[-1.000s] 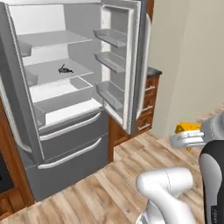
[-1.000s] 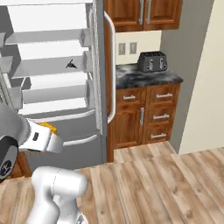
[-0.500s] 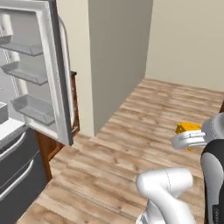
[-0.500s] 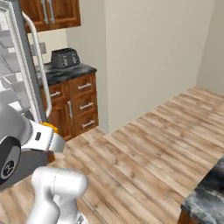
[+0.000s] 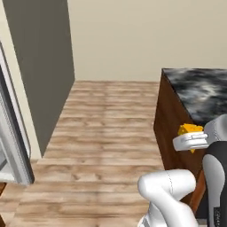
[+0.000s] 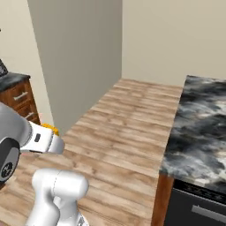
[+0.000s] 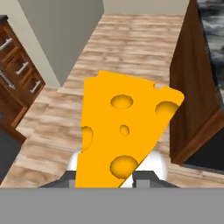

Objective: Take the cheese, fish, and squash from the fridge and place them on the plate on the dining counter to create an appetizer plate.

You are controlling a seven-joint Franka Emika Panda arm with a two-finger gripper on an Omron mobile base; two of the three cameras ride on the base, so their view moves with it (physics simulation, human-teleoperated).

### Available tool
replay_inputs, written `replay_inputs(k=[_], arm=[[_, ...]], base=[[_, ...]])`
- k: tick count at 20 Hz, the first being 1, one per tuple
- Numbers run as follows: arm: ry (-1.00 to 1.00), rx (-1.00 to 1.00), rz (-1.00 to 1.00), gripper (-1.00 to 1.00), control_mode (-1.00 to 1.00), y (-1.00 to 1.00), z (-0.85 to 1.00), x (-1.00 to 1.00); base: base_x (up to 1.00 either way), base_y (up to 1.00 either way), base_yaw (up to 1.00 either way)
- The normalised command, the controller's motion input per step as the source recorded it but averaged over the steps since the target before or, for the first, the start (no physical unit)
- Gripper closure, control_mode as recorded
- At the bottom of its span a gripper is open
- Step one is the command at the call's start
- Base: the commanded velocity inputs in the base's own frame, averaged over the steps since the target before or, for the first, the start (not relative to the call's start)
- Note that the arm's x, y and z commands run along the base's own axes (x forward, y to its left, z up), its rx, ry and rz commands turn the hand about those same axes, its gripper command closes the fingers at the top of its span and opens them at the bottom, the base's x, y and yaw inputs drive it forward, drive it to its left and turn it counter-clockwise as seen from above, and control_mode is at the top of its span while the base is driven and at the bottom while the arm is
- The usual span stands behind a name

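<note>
My arm is folded back low over the base, fingers (image 7: 114, 177) clenched on the cheese (image 7: 122, 135), beside the dining counter (image 5: 199, 88).

Open wooden floor (image 5: 106, 128) stretches ahead to the far wall. The dining counter (image 5: 199, 93) blocks the right; a grey wall (image 6: 79, 57) stands left.

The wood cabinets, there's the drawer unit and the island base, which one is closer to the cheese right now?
The dining counter, by its plain brown base: in the hand view it stands just beside the cheese. The drawer cabinet, with metal handles, sits farther off.
</note>
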Motion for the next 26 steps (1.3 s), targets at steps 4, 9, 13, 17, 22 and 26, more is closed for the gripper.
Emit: replay_inputs(k=[4, 9, 13, 17, 22, 26], arm=[[0.0, 0.0, 0.0, 1.0, 1.0, 0.0, 0.0, 0.0], [0.0, 0.0, 0.0, 1.0, 1.0, 0.0, 0.0, 0.0], [0.0, 0.0, 0.0, 1.0, 1.0, 0.0, 0.0, 0.0], [0.0, 0.0, 0.0, 1.0, 1.0, 0.0, 0.0, 0.0], [0.0, 0.0, 0.0, 1.0, 1.0, 0.0, 0.0, 0.0], [0.0, 0.0, 0.0, 1.0, 1.0, 0.0, 0.0, 0.0]], base=[[-0.04, 0.46, -0.45], [-0.14, 0.29, -0.41], [0.25, 0.04, -0.3], [0.69, 0.14, -0.11], [0.78, 0.09, 0.11], [0.99, 0.01, 0.21]])
